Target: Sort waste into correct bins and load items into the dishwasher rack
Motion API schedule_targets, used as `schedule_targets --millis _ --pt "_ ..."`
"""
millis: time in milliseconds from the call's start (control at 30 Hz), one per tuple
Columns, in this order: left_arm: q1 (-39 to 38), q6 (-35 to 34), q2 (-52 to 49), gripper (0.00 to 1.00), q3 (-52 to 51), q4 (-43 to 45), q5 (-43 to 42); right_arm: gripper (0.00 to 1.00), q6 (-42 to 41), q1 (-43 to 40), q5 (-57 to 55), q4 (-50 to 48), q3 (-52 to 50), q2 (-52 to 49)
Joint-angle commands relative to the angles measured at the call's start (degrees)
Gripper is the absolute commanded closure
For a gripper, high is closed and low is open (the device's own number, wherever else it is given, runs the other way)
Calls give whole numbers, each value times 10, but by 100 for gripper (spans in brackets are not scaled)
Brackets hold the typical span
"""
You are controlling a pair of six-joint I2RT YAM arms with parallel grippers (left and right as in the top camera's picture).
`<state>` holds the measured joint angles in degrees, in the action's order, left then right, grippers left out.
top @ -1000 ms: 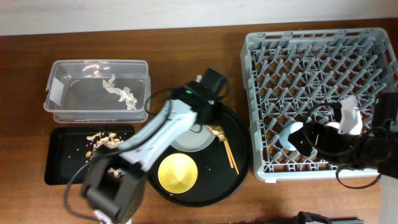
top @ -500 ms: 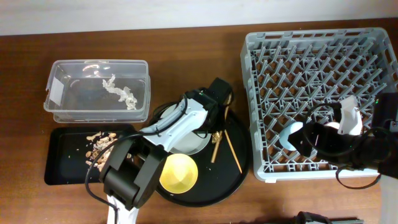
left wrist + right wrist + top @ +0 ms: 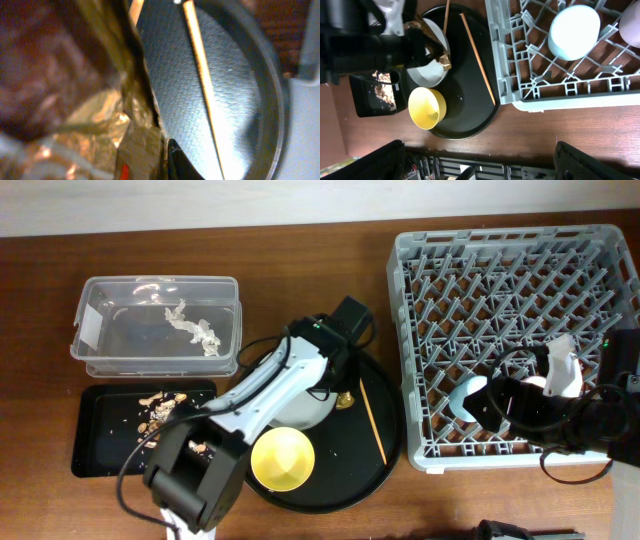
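My left gripper (image 3: pixel 336 383) (image 3: pixel 165 146) is shut on the shiny gold foil wrapper (image 3: pixel 343 397) (image 3: pixel 92 125) (image 3: pixel 445 61), at the edge of the grey plate (image 3: pixel 300 408) on the round black tray (image 3: pixel 375 470). A yellow bowl (image 3: pixel 283 460) (image 3: pixel 426 106) sits in front of the plate. One chopstick (image 3: pixel 371 420) (image 3: pixel 202 75) (image 3: pixel 477 57) lies on the tray. A second chopstick (image 3: pixel 446 15) is partly under the arm. My right gripper (image 3: pixel 495 408) (image 3: pixel 480 164) is open and empty above the rack (image 3: pixel 510 290). The rack holds the blue cup (image 3: pixel 466 395) (image 3: pixel 573 26) and the pink cup (image 3: pixel 632 15).
The clear tub (image 3: pixel 100 320) at the back left holds white tissue (image 3: pixel 195 328). The shallow black tray (image 3: pixel 95 450) in front of it holds brown noodle scraps (image 3: pixel 155 408). Bare brown table lies between the tub and the rack.
My left arm stayed over the round tray and its gripper shifted slightly by the plate's right edge. One chopstick was pushed aside from its mate. The right arm has not moved.
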<state>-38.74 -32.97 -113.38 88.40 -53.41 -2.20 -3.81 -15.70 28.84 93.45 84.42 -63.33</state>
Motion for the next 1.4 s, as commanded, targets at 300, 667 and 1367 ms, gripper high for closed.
schedule_targets --millis 300,667,1367 --pt "57 33 41 100 99 -103 112 5 6 4 5 2 2 0" --pt "356 100 10 1 127 -54 26 5 6 4 5 3 2 0" --pt "242 160 524 1 155 -320 102 1 6 4 -25 2 2 -2"
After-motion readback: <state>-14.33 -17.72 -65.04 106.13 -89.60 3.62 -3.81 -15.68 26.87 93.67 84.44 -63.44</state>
